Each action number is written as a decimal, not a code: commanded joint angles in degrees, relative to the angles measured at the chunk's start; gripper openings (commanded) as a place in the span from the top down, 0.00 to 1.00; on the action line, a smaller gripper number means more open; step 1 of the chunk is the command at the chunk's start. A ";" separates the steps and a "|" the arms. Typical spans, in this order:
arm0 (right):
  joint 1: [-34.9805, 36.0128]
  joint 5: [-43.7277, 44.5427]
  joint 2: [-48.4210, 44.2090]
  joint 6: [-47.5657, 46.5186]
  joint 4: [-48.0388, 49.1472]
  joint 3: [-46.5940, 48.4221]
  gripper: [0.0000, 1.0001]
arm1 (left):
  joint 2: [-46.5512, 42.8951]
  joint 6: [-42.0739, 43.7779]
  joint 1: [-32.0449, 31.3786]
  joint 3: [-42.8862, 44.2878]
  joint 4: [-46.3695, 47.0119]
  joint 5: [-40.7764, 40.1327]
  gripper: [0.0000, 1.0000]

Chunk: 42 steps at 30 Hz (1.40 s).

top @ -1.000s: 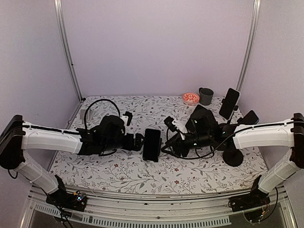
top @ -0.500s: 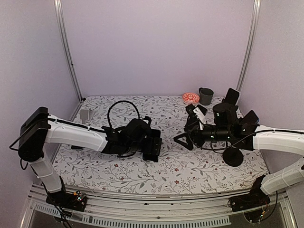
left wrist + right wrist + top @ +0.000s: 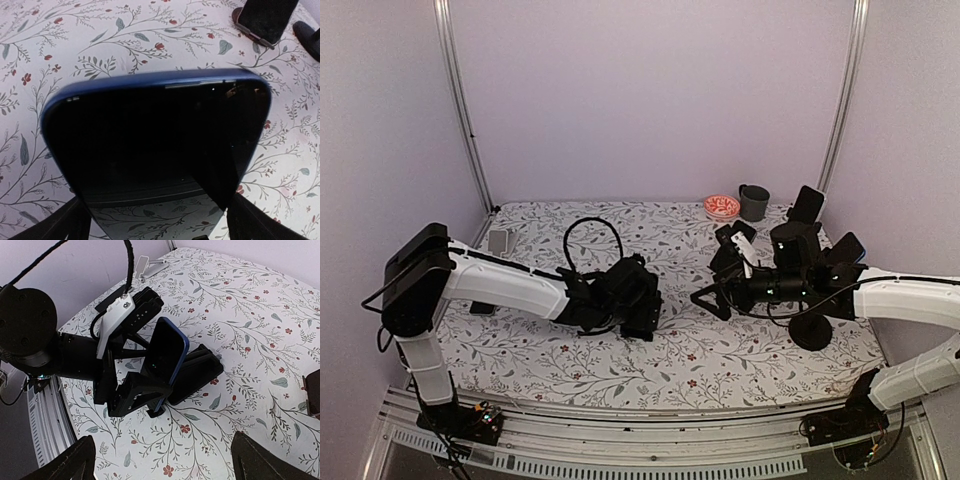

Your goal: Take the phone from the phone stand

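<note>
The phone [image 3: 642, 300], with a dark screen and blue edge, leans upright on a black phone stand [image 3: 197, 371] at the table's middle. It fills the left wrist view [image 3: 155, 145] and shows in the right wrist view [image 3: 167, 352]. My left gripper [image 3: 636, 312] is open, with one finger on each side of the phone's lower part [image 3: 155, 227]; its black fingers [image 3: 135, 390] reach round the phone's front. My right gripper [image 3: 707, 297] is open and empty, a short way right of the phone, above the cloth [image 3: 162, 462].
A second phone [image 3: 807, 207] stands on a holder with a round black base [image 3: 810, 330] at the right; it also shows in the left wrist view [image 3: 265, 20]. A red bowl [image 3: 722, 207] and a grey cup [image 3: 754, 201] stand at the back. A small grey object [image 3: 499, 241] lies far left.
My left arm has reached rightward from left of the phone until its fingers flank it. My right gripper has drawn back to the right, away from the phone.
</note>
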 commanded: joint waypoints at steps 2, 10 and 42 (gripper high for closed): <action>-0.42 0.22 -1.17 0.10 -0.14 -0.59 0.03 | -0.14 -0.74 -1.17 1.32 -2.54 -3.29 0.10; -0.51 -0.21 -0.58 0.17 -0.27 -0.15 0.04 | -4.06 0.18 -1.46 0.02 -1.34 -3.81 0.22; -0.52 -3.31 2.28 -0.18 -0.01 1.57 0.05 | -26.72 17.61 28.43 -5.45 -19.54 15.21 0.39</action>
